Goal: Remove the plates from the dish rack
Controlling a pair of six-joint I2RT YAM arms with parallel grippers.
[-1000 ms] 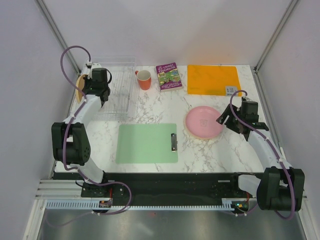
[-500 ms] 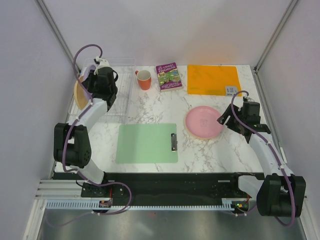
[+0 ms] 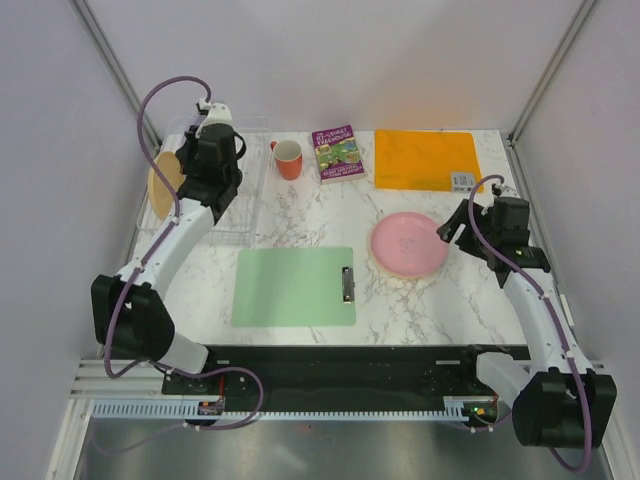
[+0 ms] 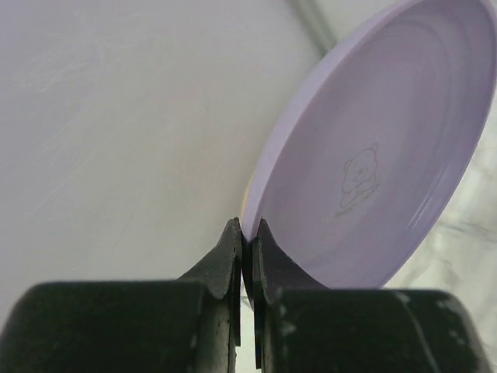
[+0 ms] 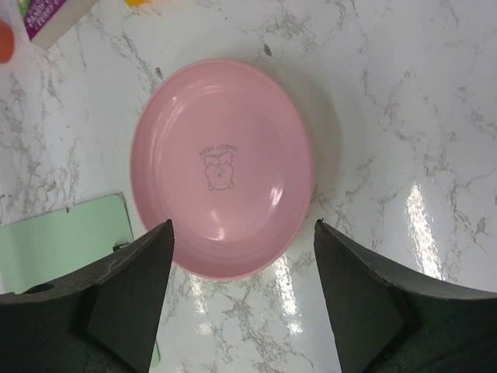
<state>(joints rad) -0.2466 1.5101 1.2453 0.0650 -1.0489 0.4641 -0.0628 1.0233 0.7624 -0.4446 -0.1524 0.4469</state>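
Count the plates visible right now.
3: pink plate on the table, lilac plate in the left gripper, tan plate by the dish rack; more may be hidden.

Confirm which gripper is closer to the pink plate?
Right. The right gripper hovers at the right rim of the pink plate, jaws open. The left gripper is far off to the left at the dish rack, jaws shut on a lilac plate.
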